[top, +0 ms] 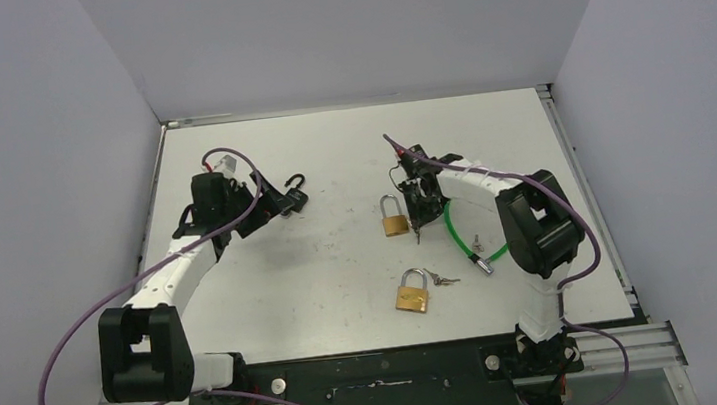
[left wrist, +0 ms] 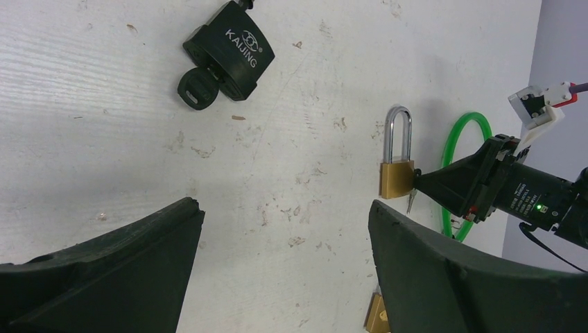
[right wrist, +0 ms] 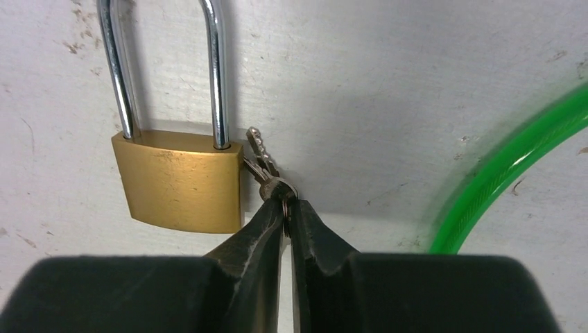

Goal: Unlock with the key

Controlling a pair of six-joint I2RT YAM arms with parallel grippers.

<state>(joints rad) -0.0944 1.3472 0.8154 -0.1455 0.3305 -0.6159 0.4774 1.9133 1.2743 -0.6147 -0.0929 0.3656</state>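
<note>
Where the key sits: small silver key [right wrist: 258, 144], its ring nipped in the tips of the right gripper [right wrist: 287, 208]; blade lies against the side of the far brass padlock [right wrist: 182, 182] that faces the green cable lock [right wrist: 506, 173].
right gripper: clenched on the key's ring, jaws pressed together, tips just beside the far brass padlock's body.
far brass padlock: flat on the white table [top: 328, 145]; both shackle legs meet the body; shackle points away from the arm bases.
left gripper [left wrist: 284, 208]: released, jaws spread wide with nothing between them; well apart from the far brass padlock, on its left-arm side.
black padlock [left wrist: 232, 43]: marked KAIJING, with a black-headed key [left wrist: 197, 90] at its base; just beside the left gripper, well apart from the far brass padlock.
near brass padlock [top: 411, 293]: closer to the arm bases than the far brass padlock; keys [top: 441, 278] just beside it.
green cable lock: curves beside the far brass padlock on its right-arm side, partly under the right arm.
</note>
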